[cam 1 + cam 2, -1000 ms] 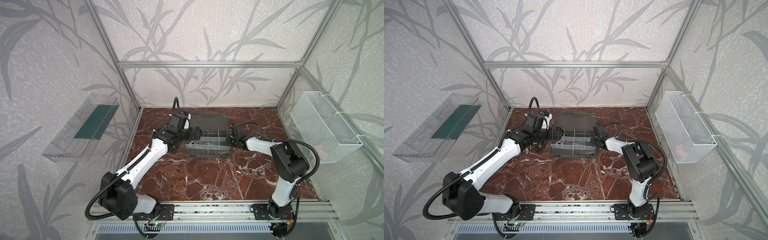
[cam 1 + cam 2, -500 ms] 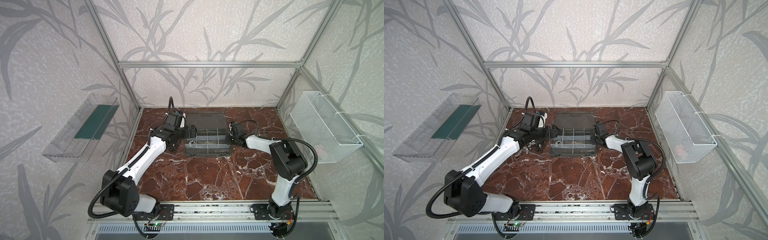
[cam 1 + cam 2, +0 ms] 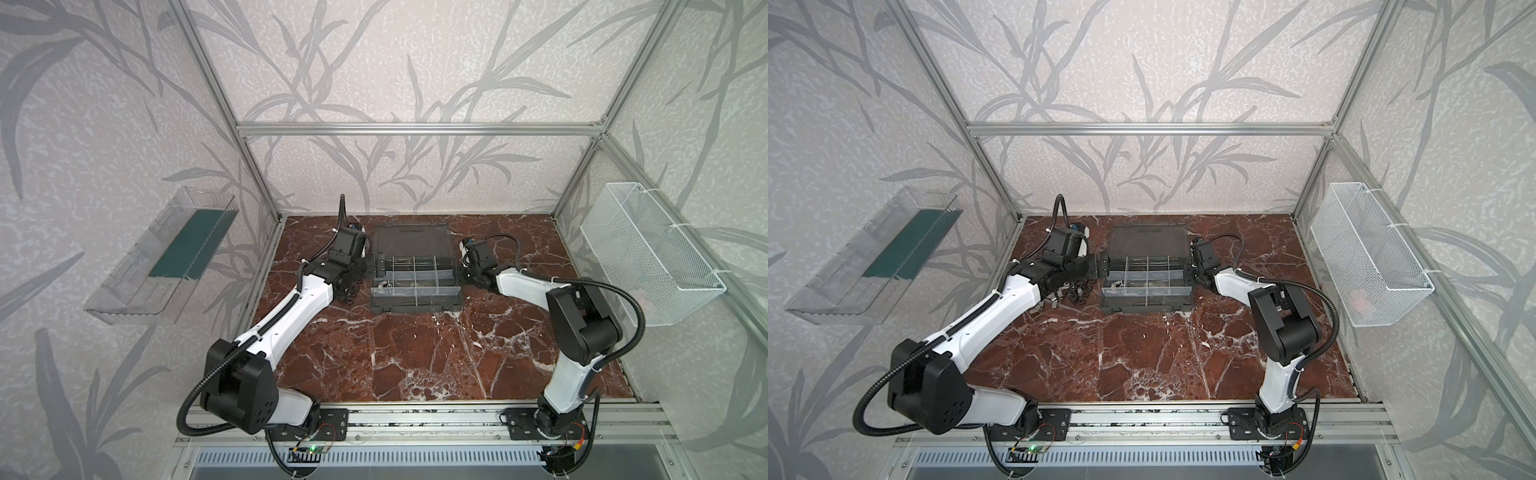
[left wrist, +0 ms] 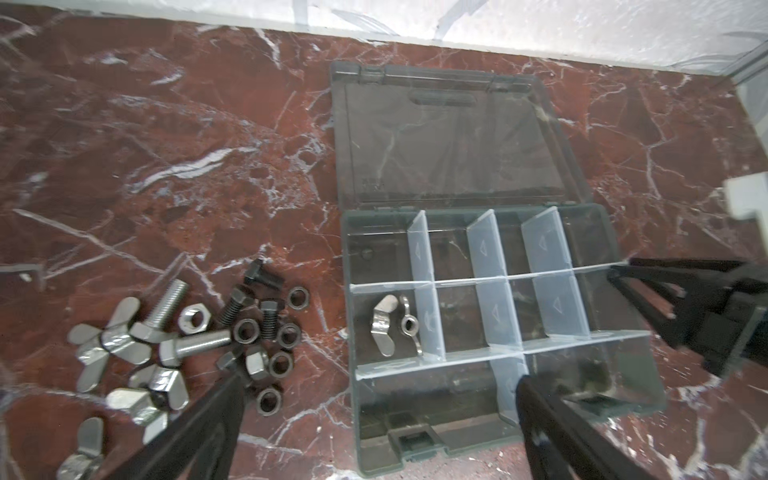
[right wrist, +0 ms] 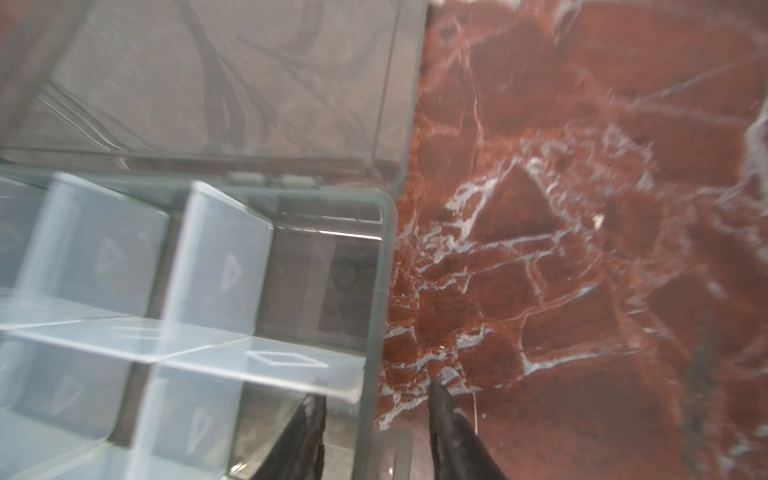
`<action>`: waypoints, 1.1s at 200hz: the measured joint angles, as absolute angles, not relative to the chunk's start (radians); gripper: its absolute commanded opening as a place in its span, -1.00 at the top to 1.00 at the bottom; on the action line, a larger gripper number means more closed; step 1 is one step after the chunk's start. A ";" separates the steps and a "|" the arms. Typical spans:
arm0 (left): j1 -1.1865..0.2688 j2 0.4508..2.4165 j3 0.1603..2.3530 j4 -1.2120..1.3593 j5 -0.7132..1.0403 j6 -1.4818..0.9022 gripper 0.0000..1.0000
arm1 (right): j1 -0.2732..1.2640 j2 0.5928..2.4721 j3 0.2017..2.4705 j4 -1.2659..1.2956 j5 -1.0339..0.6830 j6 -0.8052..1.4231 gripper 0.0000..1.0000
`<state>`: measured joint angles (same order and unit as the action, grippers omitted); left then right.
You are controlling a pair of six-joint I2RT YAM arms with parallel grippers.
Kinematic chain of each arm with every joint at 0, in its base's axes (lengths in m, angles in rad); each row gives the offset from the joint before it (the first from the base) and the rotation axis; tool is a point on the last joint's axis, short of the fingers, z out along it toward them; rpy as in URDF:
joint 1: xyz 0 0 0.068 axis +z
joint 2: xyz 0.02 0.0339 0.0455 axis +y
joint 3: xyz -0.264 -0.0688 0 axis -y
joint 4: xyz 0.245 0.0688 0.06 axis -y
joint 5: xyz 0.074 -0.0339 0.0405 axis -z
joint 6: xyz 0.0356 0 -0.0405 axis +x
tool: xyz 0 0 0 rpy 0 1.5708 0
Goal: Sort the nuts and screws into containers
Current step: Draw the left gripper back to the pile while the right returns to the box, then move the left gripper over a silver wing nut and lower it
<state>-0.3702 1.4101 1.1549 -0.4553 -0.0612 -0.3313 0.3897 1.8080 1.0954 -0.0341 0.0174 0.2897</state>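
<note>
While the dark grey plastic organizer case lies open on the red marble counter in both top views, its long axis runs left to right. The left end effector hangs at one end and the right end effector at the other.

In the left wrist view the jaws gape wide. Short black and silver screws and ring-like nuts lie heaped on the counter just beside the case, shafts pointing different ways. Two silver wing nuts sit in a middle-row end compartment.

In the right wrist view the right end effector is opening around the case's end wall, one finger inside and one outside.

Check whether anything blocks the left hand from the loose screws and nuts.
Nothing visible does. The open left hand hovers beside the screws and nuts, one finger above the pile's edge. The right hand is letting go of the case at its far wall, away from them.
</note>
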 measured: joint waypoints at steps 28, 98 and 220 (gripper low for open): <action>-0.370 1.427 1.178 -0.506 -0.215 -0.324 -0.99 | 0.390 1.686 1.069 -0.014 -0.013 0.280 -0.08; -0.293 1.425 1.139 -0.583 -0.292 -0.400 -0.99 | 0.528 1.470 0.930 0.125 -0.072 0.233 -0.98; 0.004 1.570 1.064 -0.678 -0.187 -0.350 -0.95 | 0.728 1.455 0.642 0.617 -0.100 0.050 -0.98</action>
<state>0.0040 1.5703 1.0641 -0.6781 -0.1867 -0.3504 0.7280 1.4551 0.6422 0.6167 -0.0998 0.0498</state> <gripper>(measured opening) 0.993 0.990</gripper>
